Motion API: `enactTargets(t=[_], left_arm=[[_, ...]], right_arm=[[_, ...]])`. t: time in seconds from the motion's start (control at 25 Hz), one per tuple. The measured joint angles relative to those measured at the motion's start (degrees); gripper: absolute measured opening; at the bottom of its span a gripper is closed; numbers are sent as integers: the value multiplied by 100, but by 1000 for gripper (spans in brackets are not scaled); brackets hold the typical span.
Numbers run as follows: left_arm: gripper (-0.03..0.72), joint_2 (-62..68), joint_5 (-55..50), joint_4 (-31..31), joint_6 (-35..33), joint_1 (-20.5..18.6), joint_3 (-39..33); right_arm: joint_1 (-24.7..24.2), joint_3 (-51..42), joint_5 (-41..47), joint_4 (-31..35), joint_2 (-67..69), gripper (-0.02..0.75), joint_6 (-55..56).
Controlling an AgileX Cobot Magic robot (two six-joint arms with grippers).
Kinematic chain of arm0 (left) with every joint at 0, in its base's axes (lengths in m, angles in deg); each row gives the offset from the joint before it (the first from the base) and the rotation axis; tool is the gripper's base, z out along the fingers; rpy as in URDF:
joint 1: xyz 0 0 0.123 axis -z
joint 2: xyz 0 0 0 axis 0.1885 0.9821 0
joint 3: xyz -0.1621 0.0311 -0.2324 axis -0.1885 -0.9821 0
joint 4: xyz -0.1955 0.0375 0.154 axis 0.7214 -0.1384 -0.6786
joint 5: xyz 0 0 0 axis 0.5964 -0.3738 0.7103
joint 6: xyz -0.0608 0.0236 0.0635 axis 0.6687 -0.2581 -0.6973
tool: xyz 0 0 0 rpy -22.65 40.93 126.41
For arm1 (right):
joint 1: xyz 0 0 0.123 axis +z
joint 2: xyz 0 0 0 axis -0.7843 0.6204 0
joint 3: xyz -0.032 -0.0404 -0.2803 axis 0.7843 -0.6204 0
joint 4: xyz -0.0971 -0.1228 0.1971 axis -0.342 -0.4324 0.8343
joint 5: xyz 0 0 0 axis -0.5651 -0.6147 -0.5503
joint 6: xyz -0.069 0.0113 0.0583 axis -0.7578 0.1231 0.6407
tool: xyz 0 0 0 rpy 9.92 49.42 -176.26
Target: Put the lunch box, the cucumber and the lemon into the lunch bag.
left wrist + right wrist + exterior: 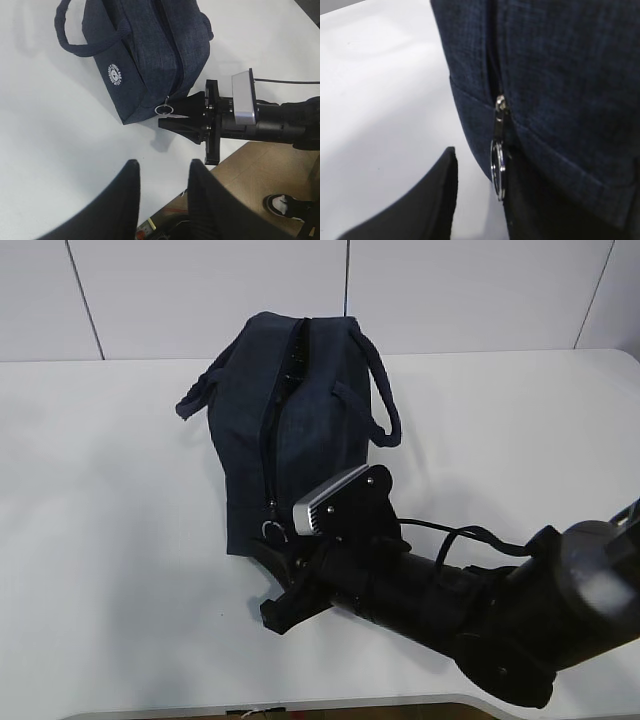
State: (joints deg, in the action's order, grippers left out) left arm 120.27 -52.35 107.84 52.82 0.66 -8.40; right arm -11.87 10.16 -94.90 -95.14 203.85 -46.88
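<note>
The dark navy lunch bag [300,410] stands on the white table [110,540], with its zipper line running down the near end to a metal ring pull [272,531]. My right gripper [268,583] is open at that end. In the right wrist view the ring pull [498,170] hangs between the two fingers of my right gripper [480,165], close to the right one. My left gripper [164,167] is open and empty, well above the table to the left of the bag [145,55]. The lunch box, cucumber and lemon are out of view.
The bag's two loop handles [385,400] droop to either side. The table's front edge [300,705] lies just below my right arm [480,610]. Beyond the edge, the left wrist view shows a wooden floor [250,175] and a shoe [282,205].
</note>
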Motion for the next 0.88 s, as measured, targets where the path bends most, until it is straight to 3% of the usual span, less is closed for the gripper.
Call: enactTargets(t=[0.56, 0.88], left_arm=[[212, -28, 0, 55, 0, 0, 0], [212, -101, 0, 55, 0, 0, 0]], right_arm=[[0, 0, 106, 12, 11, 226, 4], [0, 0, 152, 83, 23, 97, 4]])
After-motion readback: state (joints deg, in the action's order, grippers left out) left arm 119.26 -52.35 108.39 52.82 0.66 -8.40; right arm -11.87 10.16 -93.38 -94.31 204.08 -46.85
